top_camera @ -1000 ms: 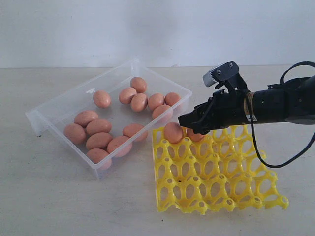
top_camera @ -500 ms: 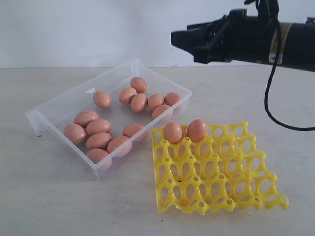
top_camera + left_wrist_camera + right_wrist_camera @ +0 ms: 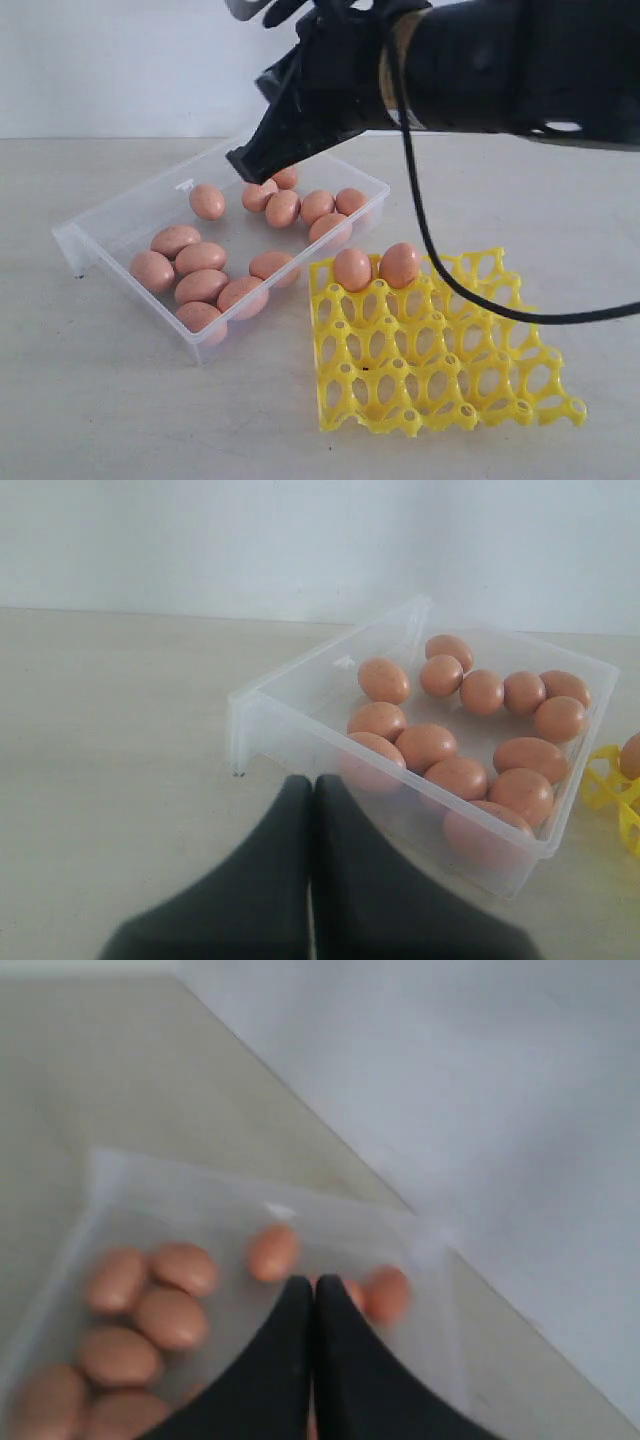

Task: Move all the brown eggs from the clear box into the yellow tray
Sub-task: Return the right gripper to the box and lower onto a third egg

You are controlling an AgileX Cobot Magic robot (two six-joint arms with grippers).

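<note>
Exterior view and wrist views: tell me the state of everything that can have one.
clear box, open top, fourteen brown eggs lying loose inside.
yellow tray, mostly empty cups.
tray eggs, two, seated side by side in the far row.
right end effector, shut, empty, over the box.
left end effector, shut, empty, outside the box.

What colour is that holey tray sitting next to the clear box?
The tray is bright yellow all over, clearest in the exterior view.
</note>
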